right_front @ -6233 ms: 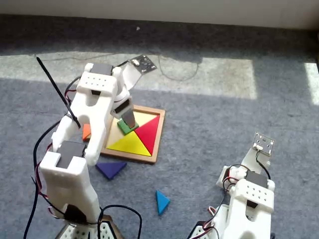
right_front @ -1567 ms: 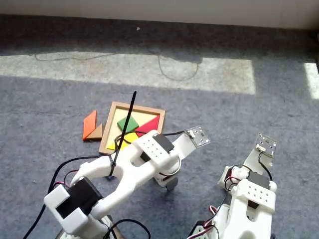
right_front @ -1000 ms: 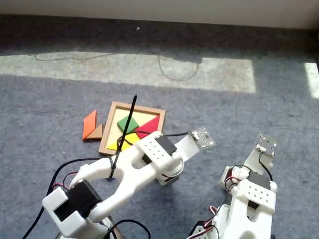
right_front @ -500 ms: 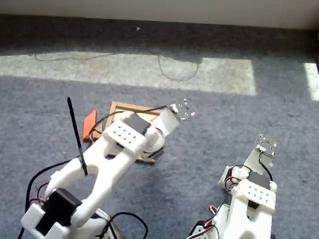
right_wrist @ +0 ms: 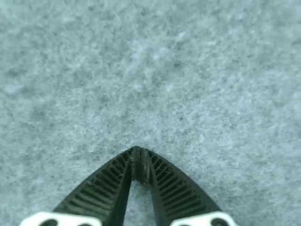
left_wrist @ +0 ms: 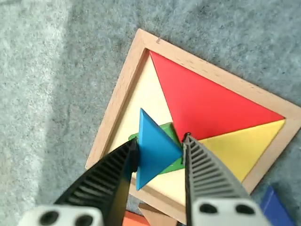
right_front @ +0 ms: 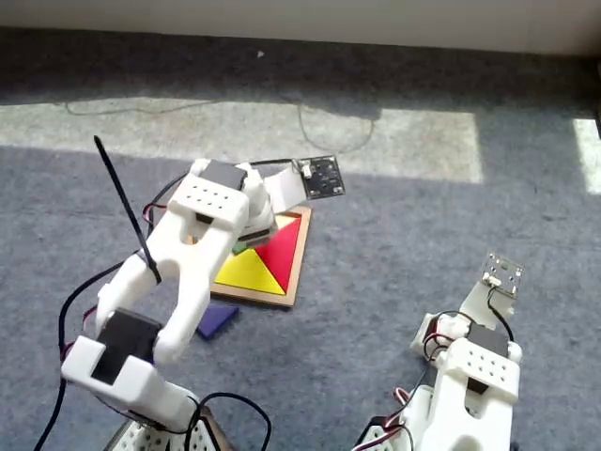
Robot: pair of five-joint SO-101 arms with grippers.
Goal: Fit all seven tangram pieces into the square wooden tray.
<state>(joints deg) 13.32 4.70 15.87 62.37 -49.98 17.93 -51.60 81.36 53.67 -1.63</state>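
Observation:
My left gripper (left_wrist: 160,144) is shut on a small blue triangle (left_wrist: 153,153) and holds it just above the square wooden tray (left_wrist: 117,101). In the tray lie a large red triangle (left_wrist: 207,103), a large yellow triangle (left_wrist: 237,148) and a green square (left_wrist: 173,165), which the blue piece partly covers. Pale bare tray floor shows at the corner beside them. In the high view the left arm (right_front: 202,235) hangs over the tray (right_front: 293,268). My right gripper (right_wrist: 137,165) is shut on nothing, low over bare carpet.
Off the tray, an orange piece (left_wrist: 135,219) and a brown piece (left_wrist: 155,213) lie by one edge. A dark blue piece (right_front: 216,320) rests on the carpet near the tray's front corner. The right arm (right_front: 474,366) is folded at the lower right. Grey carpet all round.
The left arm swung from the carpet in the lower middle back over the tray, carrying the blue triangle that earlier lay on the carpet. The right arm kept still.

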